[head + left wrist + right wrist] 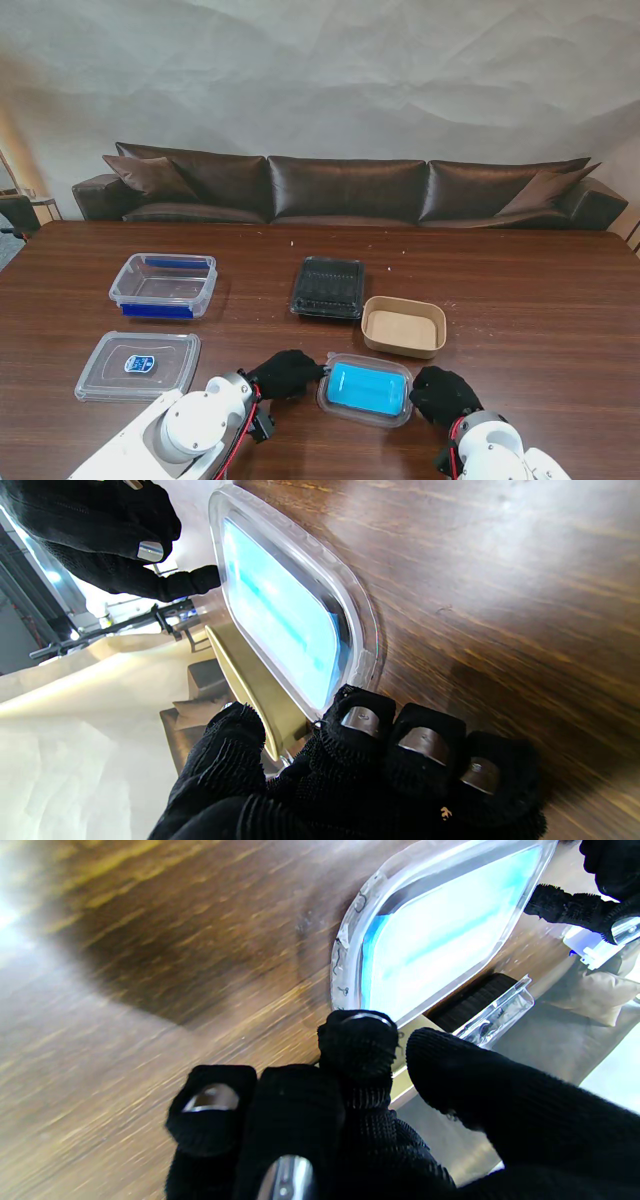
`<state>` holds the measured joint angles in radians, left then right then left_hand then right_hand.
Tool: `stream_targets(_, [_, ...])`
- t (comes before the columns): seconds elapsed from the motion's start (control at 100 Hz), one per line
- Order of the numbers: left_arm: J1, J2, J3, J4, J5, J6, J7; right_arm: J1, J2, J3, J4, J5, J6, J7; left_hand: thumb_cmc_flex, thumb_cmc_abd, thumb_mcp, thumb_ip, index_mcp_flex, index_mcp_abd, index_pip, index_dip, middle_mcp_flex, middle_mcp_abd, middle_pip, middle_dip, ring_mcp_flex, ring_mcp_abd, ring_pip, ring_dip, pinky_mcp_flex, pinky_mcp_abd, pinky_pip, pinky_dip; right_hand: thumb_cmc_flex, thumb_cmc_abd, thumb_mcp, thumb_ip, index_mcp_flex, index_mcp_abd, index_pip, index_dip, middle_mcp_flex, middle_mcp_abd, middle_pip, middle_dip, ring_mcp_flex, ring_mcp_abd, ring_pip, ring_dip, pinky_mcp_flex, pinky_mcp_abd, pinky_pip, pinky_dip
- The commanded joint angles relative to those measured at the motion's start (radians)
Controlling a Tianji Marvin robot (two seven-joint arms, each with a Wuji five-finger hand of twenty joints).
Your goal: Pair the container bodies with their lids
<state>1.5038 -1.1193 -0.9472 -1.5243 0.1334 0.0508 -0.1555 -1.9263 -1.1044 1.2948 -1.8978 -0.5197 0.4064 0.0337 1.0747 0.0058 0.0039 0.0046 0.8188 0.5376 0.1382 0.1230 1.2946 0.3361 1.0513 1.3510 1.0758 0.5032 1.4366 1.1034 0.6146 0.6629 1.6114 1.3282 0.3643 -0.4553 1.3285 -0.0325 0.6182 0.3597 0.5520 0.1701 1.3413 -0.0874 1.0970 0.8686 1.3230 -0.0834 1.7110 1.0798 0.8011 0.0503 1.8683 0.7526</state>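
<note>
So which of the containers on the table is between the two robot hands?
The small clear one with the blue inside, nearest to me. The left robot hand and right robot hand are at its ends; the others stand apart.

Stand cam: high behind the arms, looking down and forward over the table (520, 300) to the sofa (345, 190). Left wrist cam: very close, looking along the left hand (360, 775) across the blue tray (280, 610) toward the right hand (100, 535). Right wrist cam: same range, opposite direction. All three views share the tray; each wrist view catches the other hand.
</note>
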Motion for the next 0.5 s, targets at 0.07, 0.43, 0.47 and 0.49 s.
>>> stream_targets(0.07, [0.001,-0.005,-0.002,-0.017,0.005,-0.009,-0.018,-0.01,-0.008,0.001,-0.019,-0.005,-0.01,0.004,0.025,0.029,-0.007,-0.014,0.015,-0.107,0.013,0.009,0.015,0.053,0.006,0.01,0.018,0.085,0.097,0.001,-0.041,-0.008,-0.063,-0.08,0.014,0.005,0.027,0.011,0.024,-0.121,0.022,0.01,0.108,0.115,0.006,-0.007,-0.003,-0.095,0.087,-0.007,0.403,0.013,0.226,0.009])
stream_targets(0.43, [0.003,-0.005,-0.007,-0.033,0.02,-0.026,-0.008,-0.016,-0.011,0.016,-0.032,-0.021,-0.018,-0.013,0.023,0.027,-0.007,-0.014,0.013,-0.112,0.012,0.008,0.021,0.062,0.004,0.007,0.015,0.087,0.094,0.001,-0.044,-0.008,-0.065,-0.079,0.016,0.003,0.026,0.01,0.027,-0.121,0.022,0.01,0.108,0.115,0.009,-0.007,-0.003,-0.091,0.088,-0.008,0.403,0.019,0.226,0.007])
stream_targets(0.47, [0.003,-0.005,-0.008,-0.033,0.021,-0.028,-0.006,-0.017,-0.012,0.019,-0.034,-0.023,-0.018,-0.015,0.024,0.028,-0.006,-0.014,0.013,-0.112,0.012,0.008,0.026,0.056,0.001,0.005,0.014,0.087,0.094,0.002,-0.045,-0.009,-0.066,-0.079,0.015,0.003,0.026,0.01,0.028,-0.121,0.021,0.01,0.108,0.115,0.009,-0.007,-0.003,-0.092,0.088,-0.008,0.403,0.019,0.226,0.007])
stream_targets(0.49, [0.003,-0.005,-0.008,-0.033,0.021,-0.029,-0.005,-0.018,-0.012,0.02,-0.035,-0.023,-0.018,-0.017,0.024,0.027,-0.006,-0.014,0.013,-0.112,0.012,0.008,0.018,0.055,-0.001,0.005,0.013,0.086,0.093,0.002,-0.046,-0.009,-0.066,-0.079,0.016,0.003,0.026,0.01,0.028,-0.121,0.021,0.01,0.107,0.115,0.009,-0.008,-0.003,-0.093,0.088,-0.008,0.403,0.019,0.226,0.007])
